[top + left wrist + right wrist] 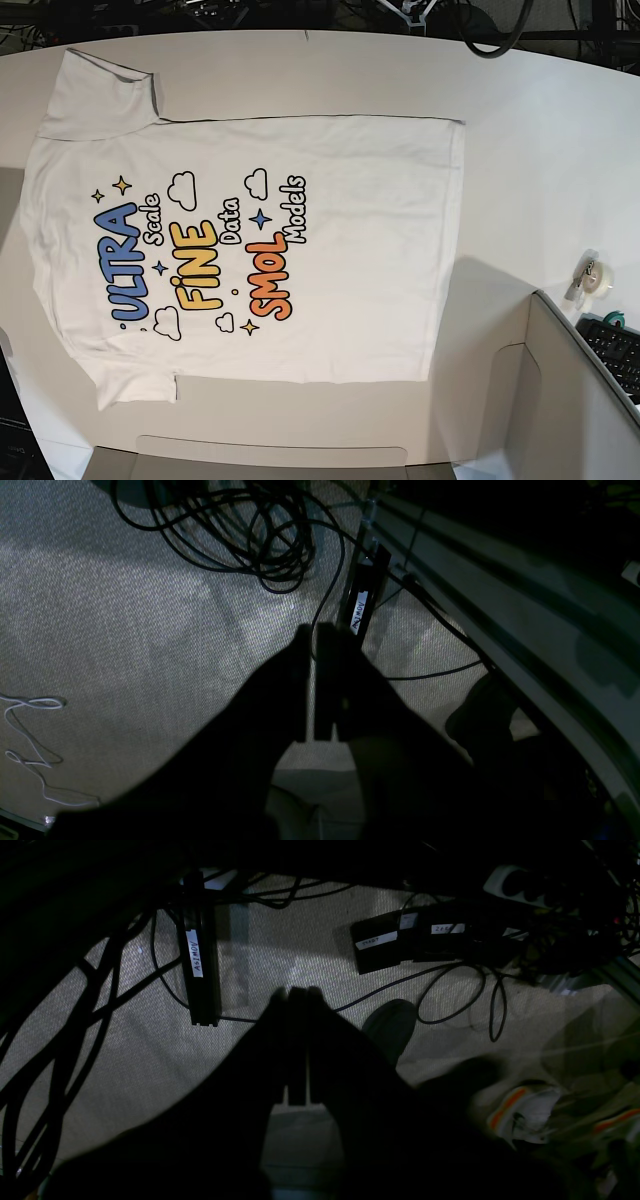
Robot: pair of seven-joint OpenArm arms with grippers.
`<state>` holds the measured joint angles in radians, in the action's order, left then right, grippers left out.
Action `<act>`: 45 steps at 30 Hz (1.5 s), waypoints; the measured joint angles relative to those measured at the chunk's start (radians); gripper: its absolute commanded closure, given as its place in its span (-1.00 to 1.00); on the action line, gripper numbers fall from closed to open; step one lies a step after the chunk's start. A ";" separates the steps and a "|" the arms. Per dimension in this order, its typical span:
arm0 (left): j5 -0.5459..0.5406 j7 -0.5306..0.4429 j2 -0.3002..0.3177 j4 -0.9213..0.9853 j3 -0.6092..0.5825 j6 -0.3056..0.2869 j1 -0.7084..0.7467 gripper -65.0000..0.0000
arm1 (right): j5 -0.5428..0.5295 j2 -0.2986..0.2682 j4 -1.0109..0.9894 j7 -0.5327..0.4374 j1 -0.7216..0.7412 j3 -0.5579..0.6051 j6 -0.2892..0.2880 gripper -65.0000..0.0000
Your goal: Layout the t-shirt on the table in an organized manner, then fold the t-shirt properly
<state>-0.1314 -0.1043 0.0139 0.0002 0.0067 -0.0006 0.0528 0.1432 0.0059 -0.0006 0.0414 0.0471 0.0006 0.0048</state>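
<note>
The white t-shirt (pixel 250 250) lies spread flat on the white table (pixel 520 120), print side up, collar end to the left and hem to the right. Its sleeves point to the far and near edges. Neither arm appears in the base view. In the left wrist view my left gripper (pixel 312 630) is shut and holds nothing, hanging over carpeted floor beside the table frame. My right gripper (pixel 297 990) is likewise shut and empty over the floor, down among cables. The shirt does not show in either wrist view.
A grey panel (pixel 560 400) with a keyboard (pixel 615 350) stands at the near right, a tape roll (pixel 598 277) beside it. On the floor lie coiled black cables (pixel 240 530), a labelled black bar (pixel 197 965), labelled black boxes (pixel 380 945) and a power strip (pixel 525 885).
</note>
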 measured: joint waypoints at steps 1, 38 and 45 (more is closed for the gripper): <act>0.000 0.000 -0.002 0.000 0.000 0.000 0.000 1.00 | 0.000 0.000 0.000 0.000 0.000 0.000 0.000 0.99; -0.001 -0.001 -0.001 -0.005 0.000 0.000 -0.122 1.00 | 0.000 0.011 0.000 0.002 0.076 0.000 0.000 0.99; -0.003 0.005 -0.003 0.001 0.000 0.001 -0.106 1.00 | 0.000 0.012 -0.003 0.000 0.083 0.000 0.000 0.99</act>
<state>-0.1349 -0.0998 0.0113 0.0013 0.0071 0.0002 -0.0536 0.1432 0.0177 -0.0036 0.0418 0.1303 0.0006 0.0044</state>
